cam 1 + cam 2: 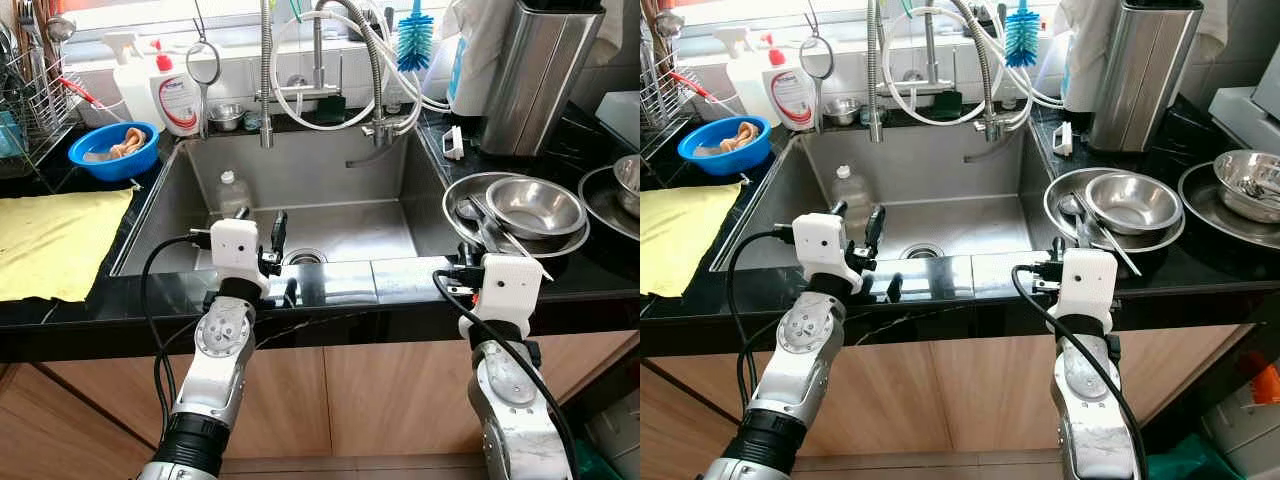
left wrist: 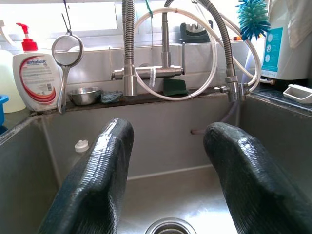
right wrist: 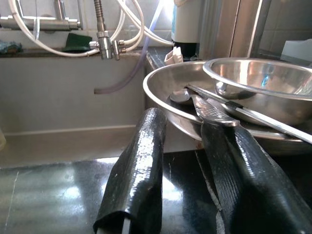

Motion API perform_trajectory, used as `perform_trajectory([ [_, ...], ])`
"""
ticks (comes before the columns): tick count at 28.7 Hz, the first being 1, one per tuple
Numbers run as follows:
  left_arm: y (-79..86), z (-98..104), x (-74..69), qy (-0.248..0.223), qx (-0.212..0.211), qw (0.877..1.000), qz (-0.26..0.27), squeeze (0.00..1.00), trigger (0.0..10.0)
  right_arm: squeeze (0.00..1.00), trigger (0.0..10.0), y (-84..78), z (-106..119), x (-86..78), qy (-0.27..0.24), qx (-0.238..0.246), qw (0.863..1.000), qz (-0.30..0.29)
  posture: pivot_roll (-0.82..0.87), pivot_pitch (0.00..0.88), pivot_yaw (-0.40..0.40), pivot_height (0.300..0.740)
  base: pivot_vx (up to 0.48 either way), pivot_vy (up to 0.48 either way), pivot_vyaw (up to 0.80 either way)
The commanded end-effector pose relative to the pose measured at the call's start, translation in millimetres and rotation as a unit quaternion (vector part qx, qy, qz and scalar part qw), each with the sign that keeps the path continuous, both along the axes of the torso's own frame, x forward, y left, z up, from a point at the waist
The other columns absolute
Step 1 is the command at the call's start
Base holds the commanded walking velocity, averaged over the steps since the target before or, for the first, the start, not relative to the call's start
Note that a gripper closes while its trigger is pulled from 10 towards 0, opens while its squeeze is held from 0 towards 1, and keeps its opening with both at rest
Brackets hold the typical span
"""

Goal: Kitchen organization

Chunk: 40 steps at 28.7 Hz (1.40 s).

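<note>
A steel plate (image 3: pixel 165 87) is lying just beyond the right gripper (image 3: pixel 187 161). A steel bowl (image 3: pixel 263 83), a spoon (image 3: pixel 179 96) and a knife (image 3: pixel 214 114) are resting in it.

This is a home kitchen. A stainless steel sink (image 1: pixel 300 200) is set into a black countertop (image 1: pixel 330 290), with wooden cabinet fronts (image 1: pixel 390 390) below it. A tap with flexible metal hoses (image 1: pixel 320 60) rises behind the basin. A soap pump bottle (image 1: pixel 178 95), a hanging strainer (image 1: pixel 203 65) and a blue bottle brush (image 1: pixel 414 40) line the back ledge. Steel bowls and plates (image 1: pixel 520 210) are stacked beside the sink; a wire dish rack (image 1: pixel 35 90), blue bowl (image 1: pixel 113 150) and yellow cloth (image 1: pixel 55 240) occupy the other side.
</note>
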<state>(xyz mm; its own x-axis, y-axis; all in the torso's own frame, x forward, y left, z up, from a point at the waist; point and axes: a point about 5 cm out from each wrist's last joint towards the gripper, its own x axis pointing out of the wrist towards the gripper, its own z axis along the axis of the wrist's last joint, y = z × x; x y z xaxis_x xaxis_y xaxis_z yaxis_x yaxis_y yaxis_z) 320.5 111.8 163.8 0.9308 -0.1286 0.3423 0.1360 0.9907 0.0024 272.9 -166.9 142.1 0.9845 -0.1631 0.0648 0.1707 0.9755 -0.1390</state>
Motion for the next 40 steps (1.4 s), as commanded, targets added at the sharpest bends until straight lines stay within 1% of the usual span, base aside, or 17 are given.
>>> perform_trajectory([
  [1, 2.9, 2, 0.8, -0.006, 0.008, 1.000, 0.007, 0.00, 10.0, 0.00, 10.0, 2.4, -5, 2.5, 0.020, -0.007, 1.000, 0.001, -0.18, 0.000, 0.071, 0.740, 0.000, 0.000, 0.00],
  [5, 2.7, 2, 1.0, -0.006, 0.008, 1.000, 0.007, 0.00, 10.0, 0.00, 10.0, -2.8, -11, 2.0, 0.043, -0.016, 0.999, -0.023, -0.18, 0.000, 0.070, 0.740, 0.000, 0.000, 0.00],
  [13, 3.1, 1, 0.9, -0.005, 0.008, 1.000, 0.008, 0.00, 10.0, 0.00, 10.0, -2.1, -8, 3.0, 0.032, -0.012, 0.999, -0.020, -0.18, 0.000, 0.070, 0.740, 0.000, 0.000, 0.00],
  [14, 3.2, 1, 0.9, -0.005, 0.008, 1.000, 0.008, 0.00, 10.0, 0.37, 10.0, -2.4, -7, 2.8, 0.027, -0.011, 0.999, -0.024, -0.18, 0.000, 0.070, 0.740, 0.000, 0.000, 0.00],
  [15, 3.2, 1, 0.9, -0.005, 0.008, 1.000, 0.008, 0.00, 10.0, 0.37, 10.0, -2.4, -7, 2.8, 0.027, -0.011, 0.999, -0.024, -0.18, 0.000, 0.070, 0.740, 0.000, 0.000, 0.00],
  [16, 3.2, 1, 0.9, -0.005, 0.008, 1.000, 0.009, 0.00, 10.0, 1.00, 10.0, -1.7, -4, 2.7, 0.019, -0.006, 1.000, -0.021, -0.18, 0.000, 0.071, 0.740, 0.000, 0.000, 0.00],
  [25, 3.1, 1, 0.7, -0.004, 0.007, 1.000, 0.009, 0.00, 10.0, 1.00, 10.0, -1.7, 5, 2.5, -0.011, -0.002, 0.999, -0.030, -0.18, 0.000, 0.070, 0.740, 0.000, 0.000, 0.00],
  [26, 3.2, 1, 0.7, -0.004, 0.007, 1.000, 0.009, 0.00, 10.0, 0.77, 10.0, -1.3, 5, 2.5, -0.014, -0.004, 0.999, -0.029, -0.18, 0.000, 0.070, 0.740, 0.000, 0.000, 0.00],
  [27, 3.4, 1, 0.6, -0.004, 0.007, 1.000, 0.009, 0.00, 10.0, 0.07, 10.0, -0.7, 6, 2.4, -0.016, -0.007, 0.999, -0.029, -0.18, 0.000, 0.070, 0.740, 0.000, 0.000, 0.00],
  [28, 3.3, 1, 0.6, -0.004, 0.007, 1.000, 0.009, 0.00, 10.0, 0.00, 10.0, -0.3, 7, 2.2, -0.019, -0.007, 0.999, -0.029, -0.18, 0.000, 0.067, 0.740, 0.000, 0.000, 0.00],
  [36, 2.9, 0, 0.6, -0.002, 0.007, 1.000, 0.009, 0.00, 10.0, 0.00, 10.0, 2.2, 13, 2.2, -0.042, 0.002, 0.999, -0.032, -0.18, 0.000, 0.066, 0.740, 0.000, 0.000, 0.00],
  [40, 3.0, -1, 0.7, -0.002, 0.007, 1.000, 0.009, 0.00, 10.0, 0.00, 10.0, 1.9, 13, 2.3, -0.041, 0.001, 0.999, -0.033, -0.18, 0.000, 0.066, 0.740, 0.000, 0.000, 0.00],
])
